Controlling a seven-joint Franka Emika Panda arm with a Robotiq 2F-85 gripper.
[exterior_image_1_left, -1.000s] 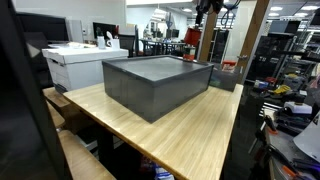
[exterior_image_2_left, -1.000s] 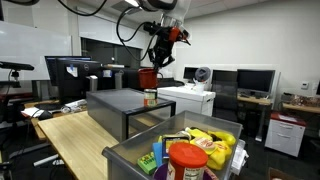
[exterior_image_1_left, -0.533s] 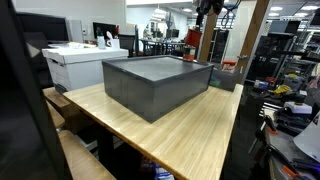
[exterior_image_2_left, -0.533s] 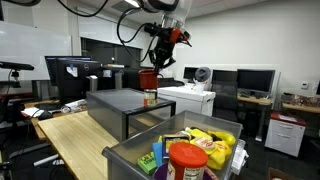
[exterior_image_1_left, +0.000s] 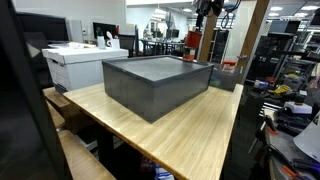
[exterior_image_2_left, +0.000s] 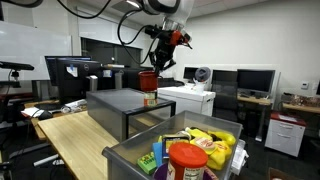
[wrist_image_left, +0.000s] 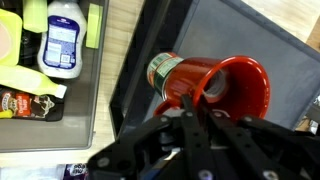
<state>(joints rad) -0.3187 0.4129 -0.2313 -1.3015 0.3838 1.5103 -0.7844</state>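
The red cup (wrist_image_left: 238, 88) rests on a can on top of the dark bin (wrist_image_left: 128, 75), tipped so that its open mouth faces the wrist camera. The gripper (wrist_image_left: 197, 102) pinches its rim, one finger inside the mouth and one outside. In both exterior views the red cup (exterior_image_2_left: 148, 79) (exterior_image_1_left: 192, 42) sits on the can at one end of the dark bin (exterior_image_2_left: 122, 104) (exterior_image_1_left: 155, 88), under the gripper (exterior_image_2_left: 158, 62). In an exterior view the gripper (exterior_image_1_left: 201, 24) is small and lost against the clutter behind it, so the grip cannot be made out there.

The cup bears no writing that shows. Just beside its base in the wrist view shows the can (wrist_image_left: 160, 70), with a green and white label, whose print is too blurred to read. In an exterior view the can (exterior_image_2_left: 150, 97) shows below the cup, on top of the bin.

Left of the dark bin, past a strip of the wooden table (wrist_image_left: 116, 30), the grey bin (wrist_image_left: 92, 100) holds a white bottle (wrist_image_left: 62, 38) with a blue label and a dark packet (wrist_image_left: 25, 104) with red and white lettering. Neither can be read, and both are cut off by the frame. The gripper's black body hides the lower part of the wrist view
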